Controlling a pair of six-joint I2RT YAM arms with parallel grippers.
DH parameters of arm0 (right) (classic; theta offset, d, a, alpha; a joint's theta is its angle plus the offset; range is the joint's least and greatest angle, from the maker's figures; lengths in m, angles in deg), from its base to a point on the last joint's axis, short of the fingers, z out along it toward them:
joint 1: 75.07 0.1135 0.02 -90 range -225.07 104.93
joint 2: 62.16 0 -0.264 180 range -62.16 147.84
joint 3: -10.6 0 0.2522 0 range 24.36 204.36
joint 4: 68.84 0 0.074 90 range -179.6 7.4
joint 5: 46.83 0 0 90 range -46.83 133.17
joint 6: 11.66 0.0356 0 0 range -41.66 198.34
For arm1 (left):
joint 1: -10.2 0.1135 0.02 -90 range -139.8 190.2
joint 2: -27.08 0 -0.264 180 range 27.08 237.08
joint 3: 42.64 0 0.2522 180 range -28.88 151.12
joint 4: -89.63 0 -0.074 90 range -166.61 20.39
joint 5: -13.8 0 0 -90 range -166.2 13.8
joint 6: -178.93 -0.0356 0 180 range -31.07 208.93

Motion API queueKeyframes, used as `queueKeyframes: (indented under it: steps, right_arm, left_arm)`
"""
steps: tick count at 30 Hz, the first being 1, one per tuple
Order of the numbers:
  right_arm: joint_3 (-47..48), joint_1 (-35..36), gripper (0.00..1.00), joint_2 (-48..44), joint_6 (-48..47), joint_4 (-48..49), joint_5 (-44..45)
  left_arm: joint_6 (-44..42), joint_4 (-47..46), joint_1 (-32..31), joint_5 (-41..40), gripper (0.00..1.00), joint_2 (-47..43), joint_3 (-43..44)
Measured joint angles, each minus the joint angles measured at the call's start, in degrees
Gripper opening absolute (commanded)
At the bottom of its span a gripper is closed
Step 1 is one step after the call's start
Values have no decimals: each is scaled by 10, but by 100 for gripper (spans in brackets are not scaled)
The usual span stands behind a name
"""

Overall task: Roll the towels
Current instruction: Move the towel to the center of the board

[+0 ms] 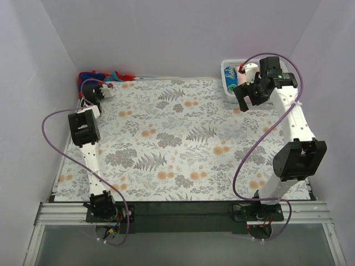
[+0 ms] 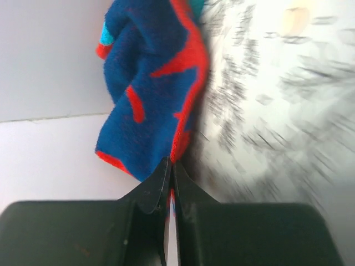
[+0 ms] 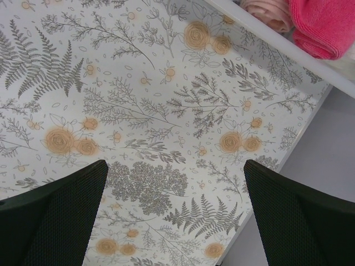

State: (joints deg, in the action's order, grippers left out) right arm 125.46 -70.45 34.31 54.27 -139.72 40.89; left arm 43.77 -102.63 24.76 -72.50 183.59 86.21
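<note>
The red towel with blue marks and a teal side (image 1: pixel 99 75) lies bunched at the table's far left corner, against the wall. My left gripper (image 1: pixel 101 90) is right at it. In the left wrist view the jaws (image 2: pixel 171 166) are shut on an edge of this towel (image 2: pixel 152 83), with red and blue cloth showing between them. The hot-pink towel (image 3: pixel 317 25) sits rolled in the white basket (image 3: pixel 277 43) at the far right (image 1: pixel 241 78). My right gripper (image 1: pixel 244 100) is open and empty (image 3: pixel 175 166), above the floral cloth just in front of the basket.
The grey-and-orange floral table cloth (image 1: pixel 183 138) covers the table. The white slotted basket (image 1: pixel 227 92) also holds a teal-and-blue roll (image 1: pixel 229 75) and a pale pink cloth (image 3: pixel 266 11). White walls close the left, far and right sides.
</note>
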Motion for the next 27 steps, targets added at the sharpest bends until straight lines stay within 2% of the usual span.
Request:
queueKeyframes:
  steps: [7, 13, 18, 26, 27]
  right_arm:
    - [29, 0, 98, 5, -10, -2, -37]
    - [41, 0, 98, 6, -28, -6, -76]
    - [36, 0, 96, 8, -37, -13, -113]
    - [-51, 0, 94, 7, -54, -21, -165]
    - [-62, 0, 93, 7, -58, -23, -173]
  left_arm:
    - [45, 72, -20, 69, 0, -218, -212]
    - [68, 156, -87, 128, 0, -439, -331]
    - [97, 281, -196, 177, 0, -547, -367]
    - [184, 495, -429, 258, 0, -608, -398]
    - [198, 515, -459, 263, 15, -608, -397]
